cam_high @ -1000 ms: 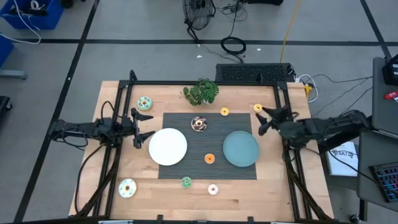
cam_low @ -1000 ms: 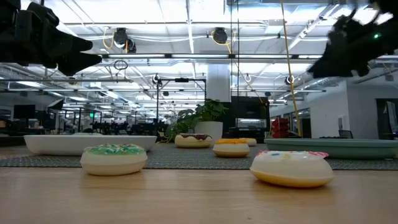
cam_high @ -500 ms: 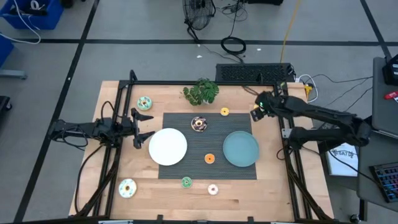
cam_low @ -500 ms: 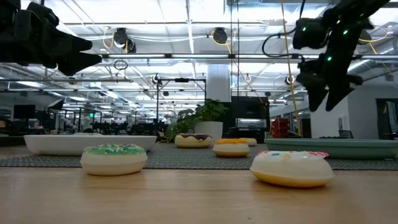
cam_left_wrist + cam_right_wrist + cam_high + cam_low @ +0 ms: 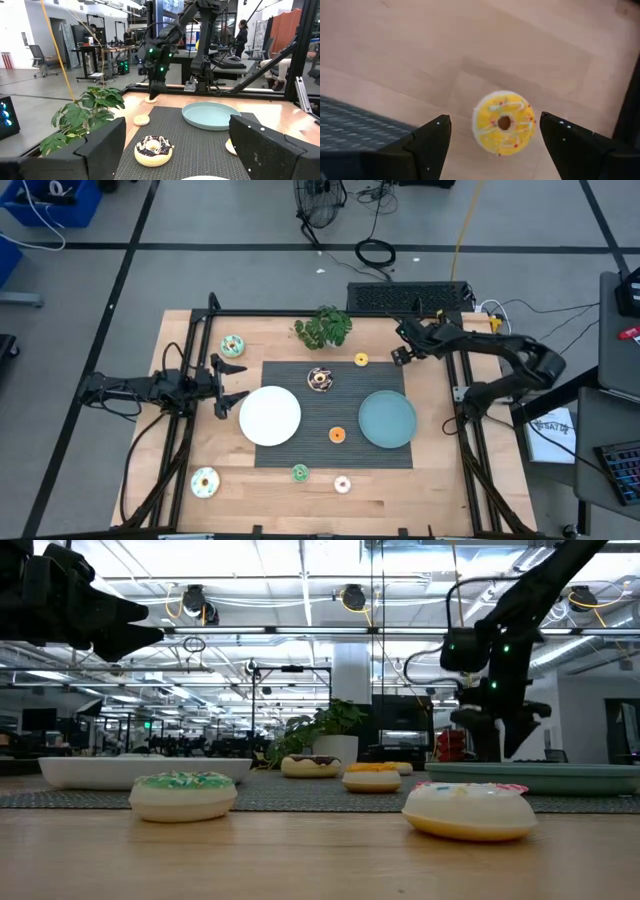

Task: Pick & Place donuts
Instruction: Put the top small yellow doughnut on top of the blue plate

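Your right gripper (image 5: 492, 131) hangs with fingers spread wide, grasping nothing, directly above a yellow-iced donut (image 5: 504, 122) that lies on the bare wooden table (image 5: 420, 55) between and below the fingertips, just off the dark mat (image 5: 350, 127). Your left gripper (image 5: 228, 387) waits released beside the white plate (image 5: 270, 416).

A wooden counter (image 5: 190, 450) carries a dark woven mat (image 5: 330, 452) at its middle; on the mat lie a white plate (image 5: 270, 416) and, well apart, a teal plate (image 5: 387, 420); a green leafy plant (image 5: 322, 327) stands just beyond the mat's far edge; cables (image 5: 375, 252) trail over the grey floor behind.
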You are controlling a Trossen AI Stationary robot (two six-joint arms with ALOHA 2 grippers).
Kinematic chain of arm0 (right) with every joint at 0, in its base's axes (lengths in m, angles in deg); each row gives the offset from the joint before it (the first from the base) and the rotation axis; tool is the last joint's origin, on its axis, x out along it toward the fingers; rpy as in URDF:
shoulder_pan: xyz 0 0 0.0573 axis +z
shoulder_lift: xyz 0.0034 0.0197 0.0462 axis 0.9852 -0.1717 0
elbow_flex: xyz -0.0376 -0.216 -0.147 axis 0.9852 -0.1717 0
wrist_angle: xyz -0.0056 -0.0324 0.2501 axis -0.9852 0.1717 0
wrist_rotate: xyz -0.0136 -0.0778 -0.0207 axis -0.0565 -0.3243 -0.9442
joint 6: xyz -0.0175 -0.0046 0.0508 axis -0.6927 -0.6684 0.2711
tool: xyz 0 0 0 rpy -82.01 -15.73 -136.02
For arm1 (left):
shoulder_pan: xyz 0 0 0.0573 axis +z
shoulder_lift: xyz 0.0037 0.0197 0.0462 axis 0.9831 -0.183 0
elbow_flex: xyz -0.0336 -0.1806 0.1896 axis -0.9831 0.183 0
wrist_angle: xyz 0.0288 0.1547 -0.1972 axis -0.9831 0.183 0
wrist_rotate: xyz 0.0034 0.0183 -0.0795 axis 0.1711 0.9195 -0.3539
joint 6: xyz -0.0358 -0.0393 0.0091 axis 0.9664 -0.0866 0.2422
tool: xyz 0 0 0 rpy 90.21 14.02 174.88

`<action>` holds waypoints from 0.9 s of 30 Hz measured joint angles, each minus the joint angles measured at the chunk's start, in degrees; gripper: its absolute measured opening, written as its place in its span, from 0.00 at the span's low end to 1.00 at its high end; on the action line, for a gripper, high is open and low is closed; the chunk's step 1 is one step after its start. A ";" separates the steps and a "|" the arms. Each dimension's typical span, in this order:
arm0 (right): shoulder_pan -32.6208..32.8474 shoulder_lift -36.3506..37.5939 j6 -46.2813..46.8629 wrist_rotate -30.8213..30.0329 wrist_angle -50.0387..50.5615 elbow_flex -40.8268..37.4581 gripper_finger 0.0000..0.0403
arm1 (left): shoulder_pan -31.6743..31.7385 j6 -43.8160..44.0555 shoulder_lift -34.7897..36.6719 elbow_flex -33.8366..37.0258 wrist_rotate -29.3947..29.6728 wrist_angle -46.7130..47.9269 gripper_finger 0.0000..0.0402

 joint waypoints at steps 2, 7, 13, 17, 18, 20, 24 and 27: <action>-0.48 -2.01 -0.18 -0.06 -0.37 0.00 0.72 | 0.00 0.00 0.00 -0.02 0.00 -0.02 0.87; -1.81 -4.72 -1.02 -0.14 -0.98 0.13 0.72 | 0.00 -0.01 0.00 -0.02 0.00 -0.03 0.87; -2.24 -4.82 -1.04 -0.21 -1.96 0.14 0.72 | 0.00 0.00 0.00 -0.04 0.00 -0.04 0.87; -2.24 -4.79 -0.79 -0.15 -1.73 0.09 0.70 | 0.00 -0.02 0.00 -0.04 0.00 -0.07 0.87; -2.24 -4.77 -0.83 -0.15 -1.52 0.09 0.69 | 0.00 -0.02 0.00 -0.04 0.00 -0.07 0.87; -2.22 -4.77 -0.83 -0.07 -1.14 0.09 0.66 | 0.00 -0.02 0.00 -0.04 0.00 -0.07 0.87; -2.24 -4.77 -0.83 -0.04 -0.40 0.09 0.57 | 0.00 0.00 0.00 -0.04 0.00 -0.09 0.87; -2.22 -4.77 -0.85 0.00 -0.26 0.08 0.50 | 0.00 -0.01 -0.01 -0.04 0.00 -0.10 0.87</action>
